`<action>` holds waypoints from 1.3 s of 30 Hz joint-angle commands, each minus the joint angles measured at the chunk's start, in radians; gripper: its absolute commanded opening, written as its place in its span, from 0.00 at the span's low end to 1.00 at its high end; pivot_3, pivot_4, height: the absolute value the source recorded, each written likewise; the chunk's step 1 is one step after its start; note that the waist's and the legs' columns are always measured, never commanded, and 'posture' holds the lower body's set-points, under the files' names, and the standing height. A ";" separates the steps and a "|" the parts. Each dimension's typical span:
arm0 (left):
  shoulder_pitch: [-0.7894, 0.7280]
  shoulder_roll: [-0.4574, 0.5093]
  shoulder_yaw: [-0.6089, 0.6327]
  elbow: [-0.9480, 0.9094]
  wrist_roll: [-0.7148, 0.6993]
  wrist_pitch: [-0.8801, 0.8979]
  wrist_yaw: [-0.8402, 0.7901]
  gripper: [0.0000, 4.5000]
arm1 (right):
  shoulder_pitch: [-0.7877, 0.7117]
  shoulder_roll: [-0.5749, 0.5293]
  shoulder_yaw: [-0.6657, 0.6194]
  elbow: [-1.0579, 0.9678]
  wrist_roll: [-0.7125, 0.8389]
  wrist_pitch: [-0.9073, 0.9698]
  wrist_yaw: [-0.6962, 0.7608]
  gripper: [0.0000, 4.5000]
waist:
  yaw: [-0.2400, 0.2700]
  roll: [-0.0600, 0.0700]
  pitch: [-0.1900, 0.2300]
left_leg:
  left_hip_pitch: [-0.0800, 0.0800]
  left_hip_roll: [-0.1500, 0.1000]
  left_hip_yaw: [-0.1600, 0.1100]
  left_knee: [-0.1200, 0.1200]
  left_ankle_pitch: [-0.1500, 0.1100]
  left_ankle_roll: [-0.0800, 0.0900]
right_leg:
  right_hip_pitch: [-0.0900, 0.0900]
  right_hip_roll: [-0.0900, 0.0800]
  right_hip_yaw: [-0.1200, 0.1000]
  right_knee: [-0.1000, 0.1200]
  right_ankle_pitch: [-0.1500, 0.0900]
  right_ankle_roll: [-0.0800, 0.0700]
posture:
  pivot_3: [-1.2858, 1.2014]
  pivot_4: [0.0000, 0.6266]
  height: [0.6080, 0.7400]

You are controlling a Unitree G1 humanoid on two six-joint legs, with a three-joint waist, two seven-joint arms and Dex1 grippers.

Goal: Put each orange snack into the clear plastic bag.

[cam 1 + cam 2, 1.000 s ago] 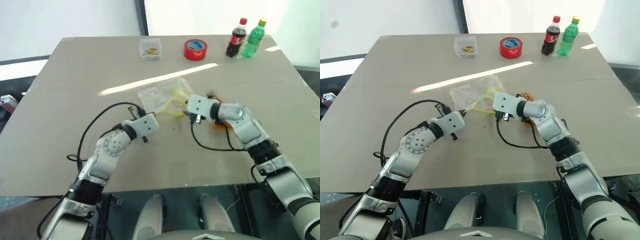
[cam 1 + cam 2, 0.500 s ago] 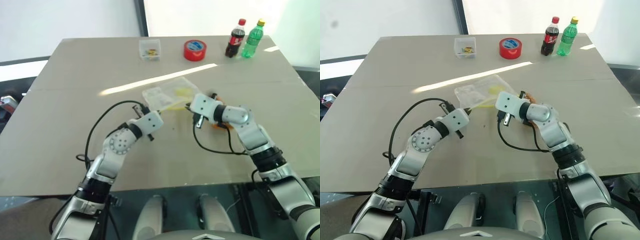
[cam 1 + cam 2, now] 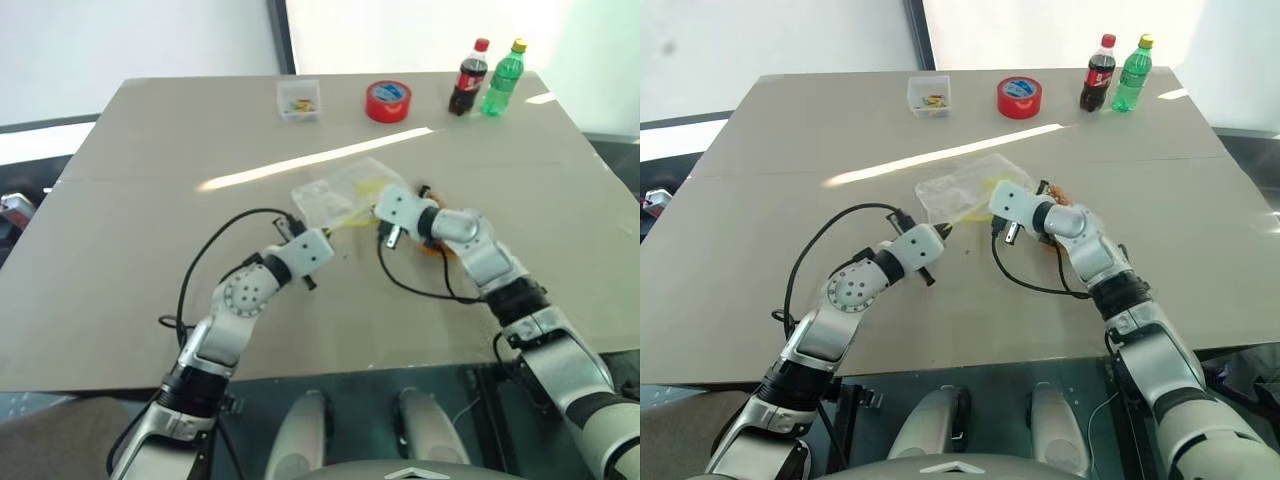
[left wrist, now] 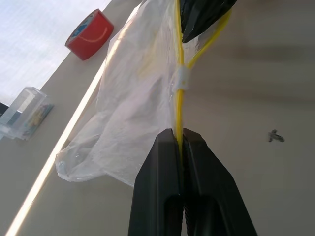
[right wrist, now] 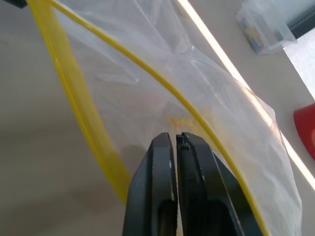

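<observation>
1. While the clear plastic bag (image 3: 340, 193) lies near the middle of the counter (image 3: 150, 180), its mouth is held apart between the two arms, the yellow strip (image 4: 179, 64) stretched along it.
2. The left tool (image 4: 182, 142) is clenched on the yellow strip, which runs straight up out of the pinch in the left wrist view.
3. The right tool (image 5: 174, 142) has its fingers pressed nearly together at the bag's open mouth; whether film is caught between them is hard to tell.
4. Yellowish bits inside the bag show as a faint smear through the crinkled film.
5. One orange snack (image 3: 437, 247) lies just behind the right arm, mostly hidden by the wrist, with a sliver of orange showing.
6. A second snack cannot be made out.
7. Along the far edge stand a small clear tub (image 3: 300, 99), a red tape roll (image 3: 389, 101), and, toward the far right corner, a cola bottle (image 3: 469, 78) touching a green bottle (image 3: 503, 76).
</observation>
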 commanded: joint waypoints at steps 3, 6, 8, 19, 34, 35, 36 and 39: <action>-0.001 -0.004 0.005 -0.051 -0.003 -0.003 0.005 0.00 | -0.122 0.045 0.103 0.184 -0.159 -0.220 -0.184 0.61 | 0.000 0.000 0.000 | 0.000 0.000 0.000 0.000 0.000 0.000 | -0.001 0.000 0.001 0.001 0.000 0.000 | 0.52 0.24 1.00; -0.001 -0.007 0.005 -0.052 0.000 0.002 0.010 0.00 | -0.173 0.043 0.150 0.274 -0.257 -0.289 -0.326 0.96 | 0.000 0.000 0.000 | 0.000 0.000 0.000 0.000 0.000 0.000 | -0.001 0.000 0.001 0.001 0.000 0.000 | 0.52 0.24 1.00; 0.000 -0.011 0.005 -0.053 0.004 0.009 0.016 0.00 | -0.190 0.039 0.154 0.304 -0.288 -0.303 -0.393 0.99 | 0.002 0.000 0.000 | 0.000 0.000 0.000 0.000 0.000 0.000 | -0.001 0.000 0.001 0.001 0.000 0.000 | 0.52 0.24 1.00; -0.008 -0.049 0.019 -0.061 0.015 0.097 0.069 0.00 | 0.115 -0.084 -0.006 -0.239 0.092 -0.099 0.073 0.99 | 0.002 0.000 0.000 | -0.001 0.000 -0.001 0.000 0.000 0.000 | 0.000 0.000 0.001 0.000 0.000 0.000 | 0.52 0.24 1.00; -0.024 -0.048 0.014 -0.036 0.000 0.105 0.065 0.00 | 0.357 -0.464 -0.324 -0.641 0.523 0.704 0.414 0.99 | 0.008 -0.001 0.000 | -0.001 0.000 0.000 0.003 0.000 0.000 | 0.001 0.000 0.000 0.000 0.000 0.000 | 0.52 0.24 1.00; -0.028 -0.046 0.014 -0.032 0.000 0.103 0.064 0.00 | 0.353 -0.465 -0.327 -0.604 0.526 0.703 0.415 0.99 | 0.009 -0.001 0.000 | -0.001 0.000 0.000 0.003 0.000 0.000 | 0.001 0.000 0.000 0.000 0.000 0.000 | 0.52 0.24 1.00; -0.031 -0.044 0.013 -0.030 0.001 0.102 0.063 0.00 | 0.345 -0.463 -0.327 -0.570 0.523 0.697 0.406 0.99 | 0.009 -0.001 0.000 | -0.001 0.000 0.000 0.003 0.000 0.000 | 0.001 0.000 0.000 0.000 0.000 0.000 | 0.52 0.24 1.00; -0.038 -0.037 0.012 -0.023 0.004 0.093 0.060 0.00 | 0.321 -0.467 -0.293 -0.479 0.477 0.646 0.391 0.99 | 0.007 -0.001 0.000 | -0.001 0.000 0.001 0.003 0.000 0.000 | 0.001 0.000 0.001 0.000 0.000 0.000 | 0.52 0.24 1.00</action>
